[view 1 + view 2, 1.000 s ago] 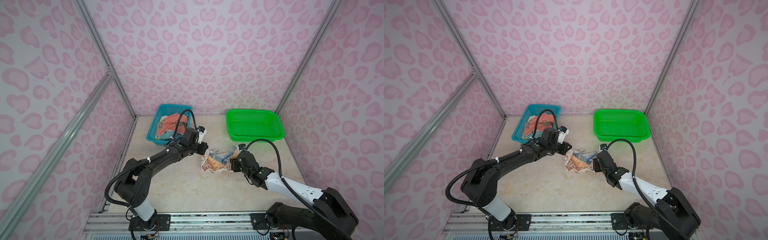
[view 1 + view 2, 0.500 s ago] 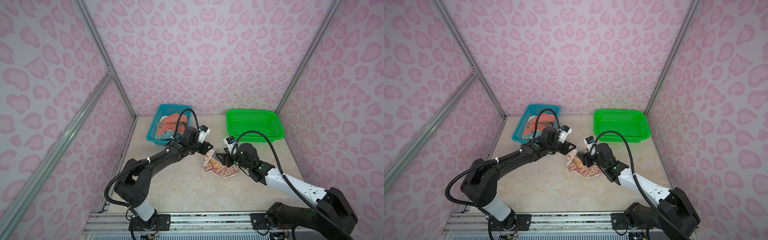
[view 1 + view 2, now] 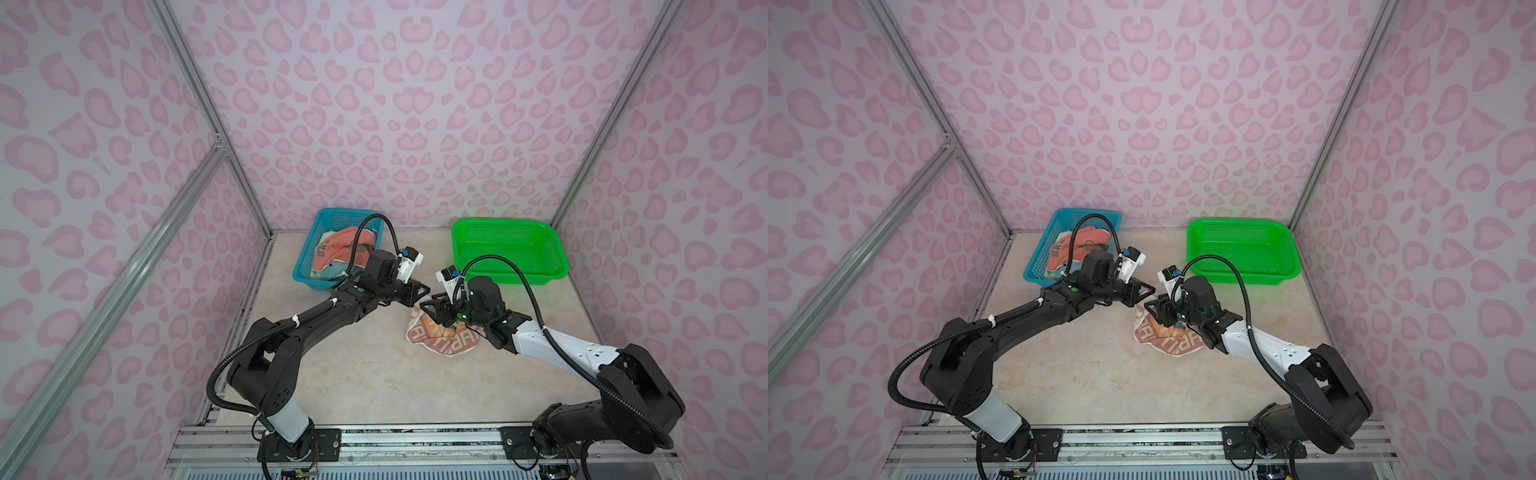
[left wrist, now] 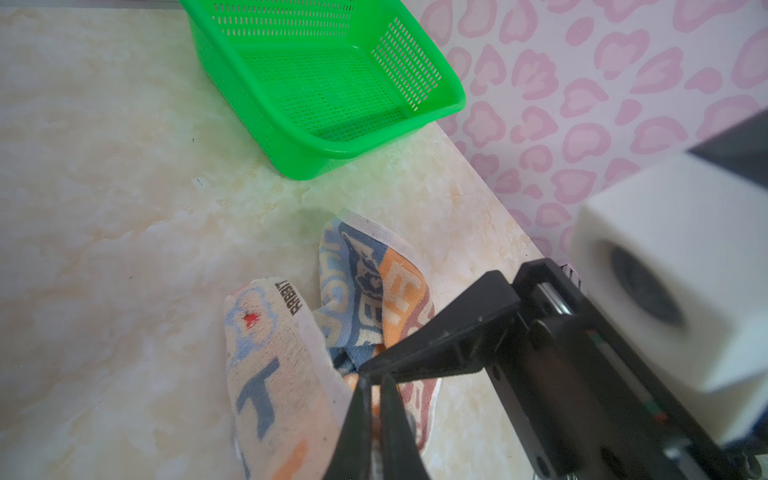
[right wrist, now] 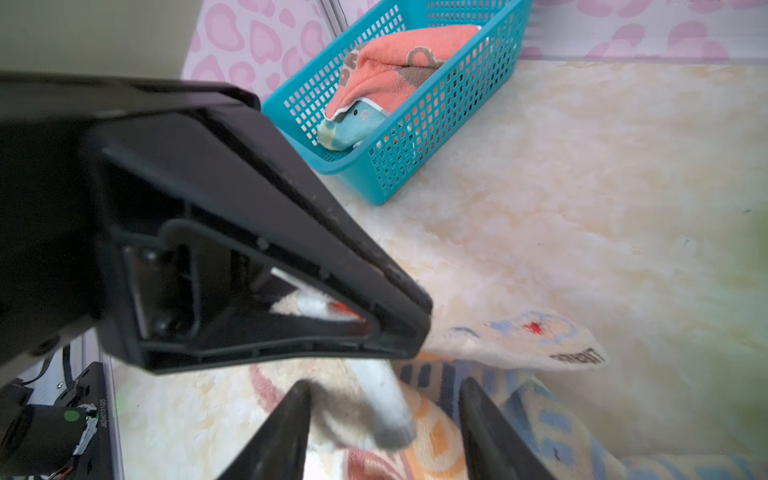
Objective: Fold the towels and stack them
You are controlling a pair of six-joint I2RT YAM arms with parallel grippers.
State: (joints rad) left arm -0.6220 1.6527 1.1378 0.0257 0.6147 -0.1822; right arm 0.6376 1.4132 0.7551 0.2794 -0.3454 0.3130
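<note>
Striped RABBIT towel (image 3: 444, 343) lies crumpled on the marble-look table (image 3: 353, 382), approx mid-table, btwn the two arms and nearer the front than both baskets. Blue, orange and cream bands show, and the "RABBIT" wording is readable on a cream flap in both wrist views.

L gripper (image 3: 424, 288) sits at the towel's far-left edge w/ jaws closed. In the left wrist view the cloth rises right up to the fingertips and shows in the sliver btwn them, so it looks pinched on a towel edge.

R gripper (image 5: 385, 382) faces it tip to tip, just beside, w/ jaws apart. In the right wrist view its two fingers straddle a raised fold of the same towel. The fold touches one finger but not the other, so it isn't clamped. In both top views the R gripper is over the towel's far side and its body hides part of the cloth.

Blue mesh basket (image 3: 307, 257) stands at back left by the wall. It holds a coral towel (image 3: 338, 249) w/ brown lettering on top, and a light-blue towel (image 5: 357, 122) pokes out from under it. Green mesh basket (image 3: 511, 249) stands at back right, well apart from the striped towel. L arm's wrist end passes just in front of the blue basket.
</note>
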